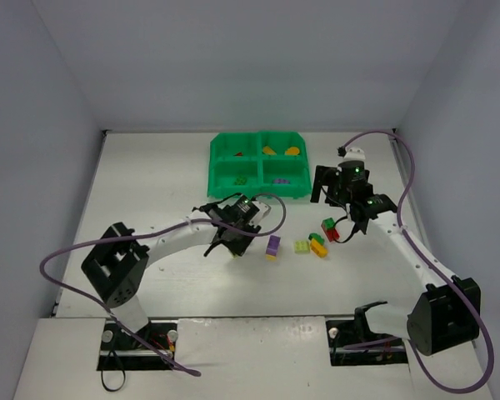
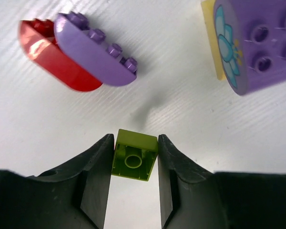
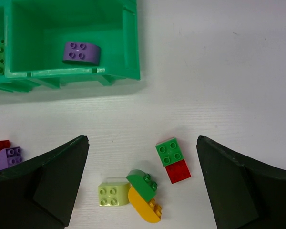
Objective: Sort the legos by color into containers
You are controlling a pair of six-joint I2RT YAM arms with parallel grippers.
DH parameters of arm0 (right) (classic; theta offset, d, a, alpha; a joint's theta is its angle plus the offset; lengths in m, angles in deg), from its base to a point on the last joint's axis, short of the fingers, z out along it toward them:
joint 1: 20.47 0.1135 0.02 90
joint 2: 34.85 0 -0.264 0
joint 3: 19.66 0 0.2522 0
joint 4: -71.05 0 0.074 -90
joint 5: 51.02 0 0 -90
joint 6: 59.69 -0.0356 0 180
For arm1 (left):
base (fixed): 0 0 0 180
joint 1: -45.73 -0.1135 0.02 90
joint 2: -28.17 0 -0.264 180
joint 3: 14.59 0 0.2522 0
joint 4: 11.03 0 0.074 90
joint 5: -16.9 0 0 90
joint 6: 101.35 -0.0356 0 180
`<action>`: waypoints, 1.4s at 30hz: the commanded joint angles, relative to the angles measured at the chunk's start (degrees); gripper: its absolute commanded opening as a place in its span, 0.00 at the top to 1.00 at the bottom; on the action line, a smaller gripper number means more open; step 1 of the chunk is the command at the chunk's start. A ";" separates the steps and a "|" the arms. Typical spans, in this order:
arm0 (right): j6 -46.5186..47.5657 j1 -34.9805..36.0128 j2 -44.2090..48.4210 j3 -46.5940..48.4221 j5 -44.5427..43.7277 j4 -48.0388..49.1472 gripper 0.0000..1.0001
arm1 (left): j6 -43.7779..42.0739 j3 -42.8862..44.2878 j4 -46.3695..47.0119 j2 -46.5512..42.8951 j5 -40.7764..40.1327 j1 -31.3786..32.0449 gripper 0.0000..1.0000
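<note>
Jaws of left gripper [image 2: 136,143] stand narrow, clamped on lime brick [image 2: 133,156]; flower-printed purple brick [image 2: 257,43] lies beyond, up right. Green tray [image 3: 131,43] mid-table holds curved purple brick [image 3: 81,52] in near-right compartment. Wide-spread, holding nothing, right gripper [image 3: 140,143] hangs over loose bricks [image 3: 173,160]; bare table [image 3: 238,71] to their right.

1 held lego [image 2: 135,155] sits between the fingers of the left pincer [image 2: 136,157], touching both. Ahead-left of it, 2 leaning legos [image 2: 86,52] rest together; ahead-right lies a stacked pair [image 2: 262,43]. In front of the right pincer [image 3: 142,143], on the worktop [image 3: 219,71], lie a 3-lego cluster [image 3: 128,193] and a joined pair [image 3: 173,160]. Ahead-left stands the tray [image 3: 131,47], with 1 lone lego [image 3: 81,52] in its nearest compartment [image 3: 43,31].
</note>
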 commanded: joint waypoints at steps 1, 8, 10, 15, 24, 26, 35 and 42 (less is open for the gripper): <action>-0.64 -0.34 0.21 0.93 0.38 1.95 0.07 | -0.71 6.60 -4.44 -7.27 -3.50 -1.11 1.00; -0.81 -0.26 1.09 0.67 1.26 1.95 0.07 | -5.18 20.05 -6.30 -8.34 -3.17 -10.75 0.99; -1.08 -0.34 1.35 0.32 1.52 1.95 0.07 | -5.89 26.09 -5.94 -5.09 -2.46 -13.50 0.99; -1.52 -0.34 2.05 -0.39 2.40 1.86 0.07 | -7.12 38.06 -2.34 5.89 0.00 -19.30 0.99; -1.69 -0.26 4.16 -0.65 2.84 0.72 0.07 | -7.30 55.40 -3.92 22.78 2.46 -21.77 0.99; -1.78 -0.34 4.77 -0.91 2.75 0.28 0.07 | -6.60 55.40 -3.65 23.74 2.81 -21.86 0.99; -2.66 -0.26 7.15 -2.85 2.05 -1.04 0.07 | -5.37 51.97 -2.86 23.75 4.04 -22.04 0.89; -3.01 -0.34 7.68 -3.20 1.79 -1.65 0.07 | -5.01 50.48 -2.60 23.22 3.61 -22.03 0.62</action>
